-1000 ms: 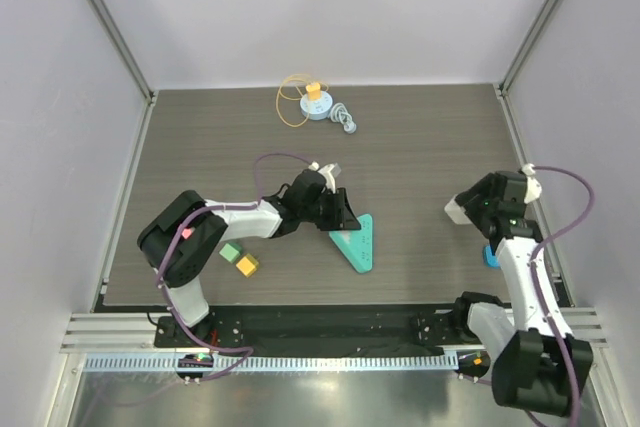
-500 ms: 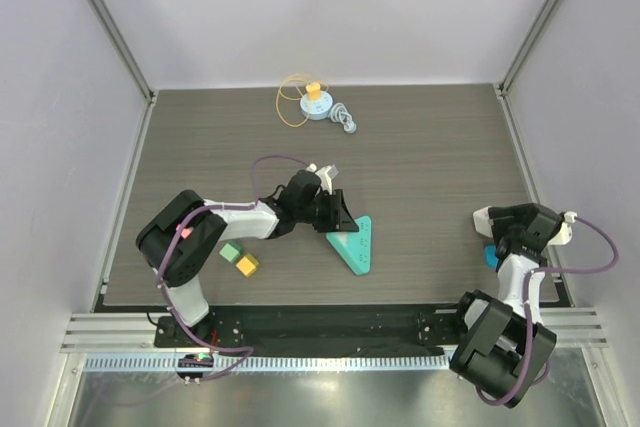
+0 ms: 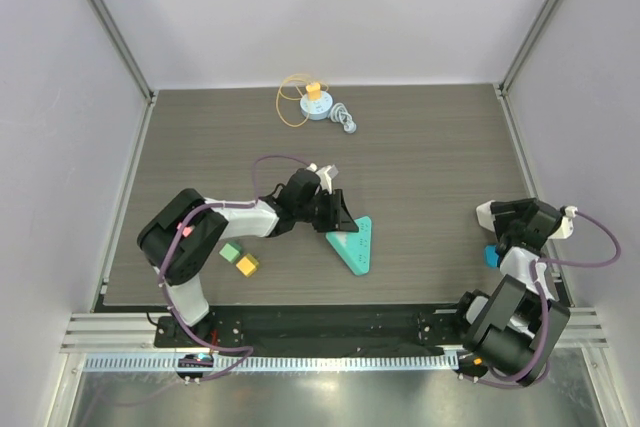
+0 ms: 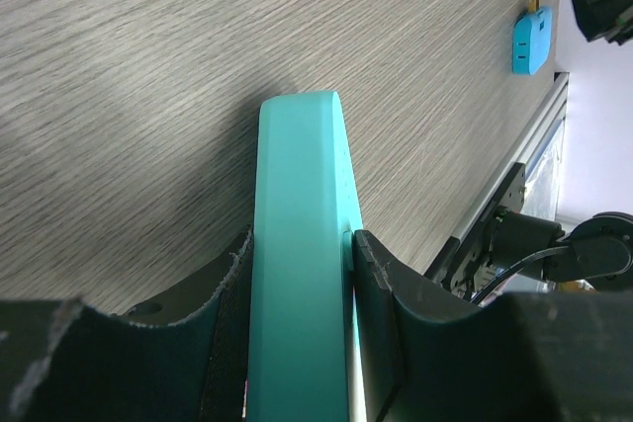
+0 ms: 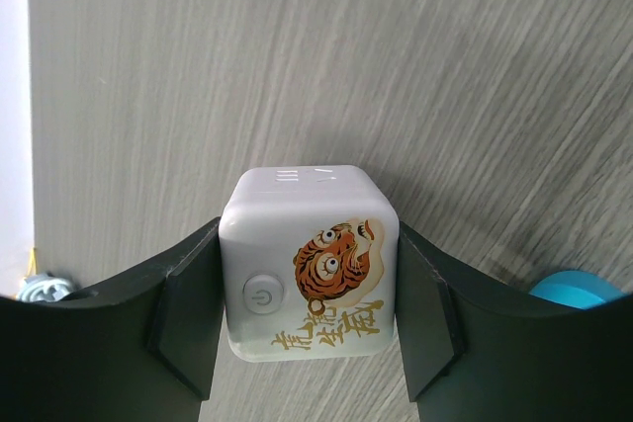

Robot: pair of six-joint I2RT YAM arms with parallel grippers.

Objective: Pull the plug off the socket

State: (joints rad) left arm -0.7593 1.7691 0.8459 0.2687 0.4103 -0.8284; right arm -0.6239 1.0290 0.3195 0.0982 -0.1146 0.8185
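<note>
The dark wood-grain table (image 3: pixel 420 147) fills the top view, and the two arms reach onto it from the 6 o'clock edge. The left arm (image 3: pixel 225 219) bends in from 7 o'clock toward the middle. The right arm (image 3: pixel 522 269) folds up tight at the 4 o'clock edge. A teal triangle (image 3: pixel 355 244) lies just off the centre at 5 o'clock. The left gripper (image 3: pixel 340 219) is closed narrowly on it, and in the left wrist view both black fingers (image 4: pixel 381 284) press against the flat faces of the teal piece (image 4: pixel 297 244), which is seen edge-on. At 3 o'clock the right gripper (image 3: pixel 500 215) stands about half wide and holds a white cube (image 3: pixel 486 213). In the right wrist view its pads touch both sides of the cube (image 5: pixel 309 264), whose face carries a round power button and a tiger picture above gold characters. At 12 o'clock, near the far edge, sits a small blue reel (image 3: pixel 316 102) with a yellow top and a loop of yellow cord, and a grey bundle (image 3: pixel 344 118) lies just beside it at its 4 o'clock. At 8 o'clock a green block (image 3: pixel 231 252) and a yellow block (image 3: pixel 246 265) touch corner to corner. The blue plug (image 3: pixel 490 255) lies on the table at 4 o'clock, close to the right arm and apart from the cube. The left wrist view shows it (image 4: pixel 531 40) with a brass prong at one end.
</note>
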